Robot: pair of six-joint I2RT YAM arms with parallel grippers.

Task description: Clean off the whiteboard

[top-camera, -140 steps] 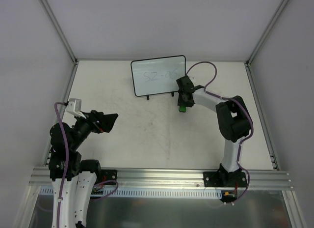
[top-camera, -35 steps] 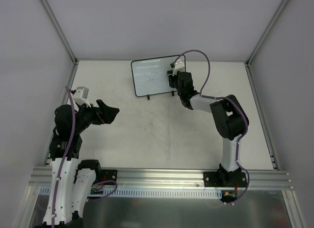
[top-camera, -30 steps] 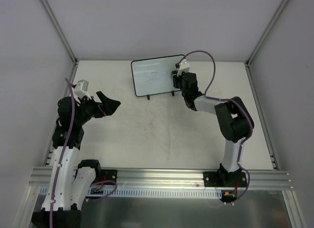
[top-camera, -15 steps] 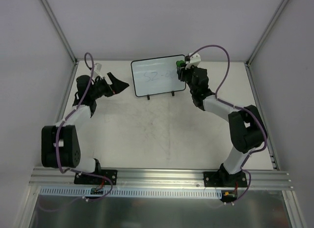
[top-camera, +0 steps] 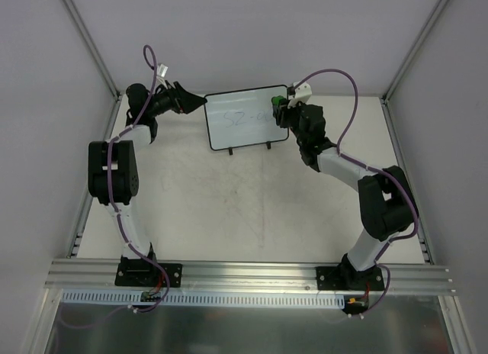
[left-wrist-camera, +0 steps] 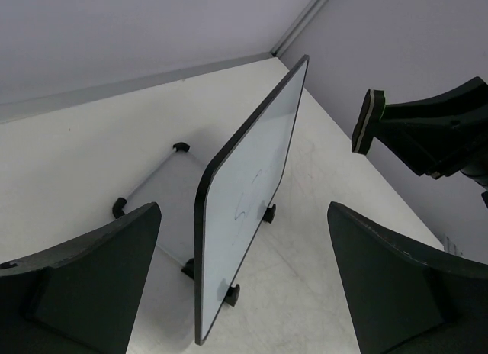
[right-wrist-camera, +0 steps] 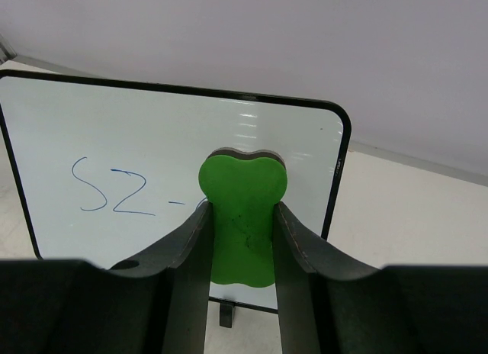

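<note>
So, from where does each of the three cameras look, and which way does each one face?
Top external: fixed above and behind the arm bases, looking down at the table; both arms show whole, left gripper and right gripper at opposite ends of the small black-framed whiteboard.
Left wrist: beside the board's left end, looking along its face; its own two dark fingers stand wide apart at the bottom.
Right wrist: facing the board's written side; its own fingers clamp the green eraser block.
Both wrist views share the board.
</note>
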